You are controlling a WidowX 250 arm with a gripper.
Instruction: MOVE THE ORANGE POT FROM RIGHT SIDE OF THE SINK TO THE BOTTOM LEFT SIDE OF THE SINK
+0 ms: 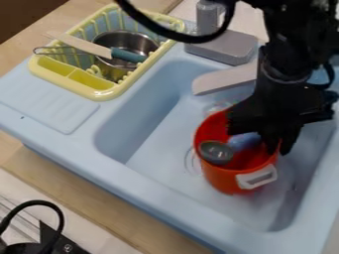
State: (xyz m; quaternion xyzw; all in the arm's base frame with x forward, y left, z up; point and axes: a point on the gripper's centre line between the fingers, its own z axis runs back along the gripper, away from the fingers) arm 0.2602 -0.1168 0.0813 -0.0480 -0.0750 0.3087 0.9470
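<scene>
The black gripper (281, 141) hangs down over the right part of the sink, at the right rim of the orange pot. Whether its fingers hold the rim is hard to make out. Inside the blue sink (159, 154), the orange-red pot (228, 179) stands right of the middle, with a white handle facing the front right. A dark grey round item (216, 152) and a blue item (245, 141) lie in the pot. The arm covers part of the pot's back edge.
A yellow dish rack (99, 94) at the upper left holds a metal pot (126, 42) and a knife (86, 45). The grey faucet (225, 83) extends over the sink's back edge, close to the arm. A black cable lies at the lower left.
</scene>
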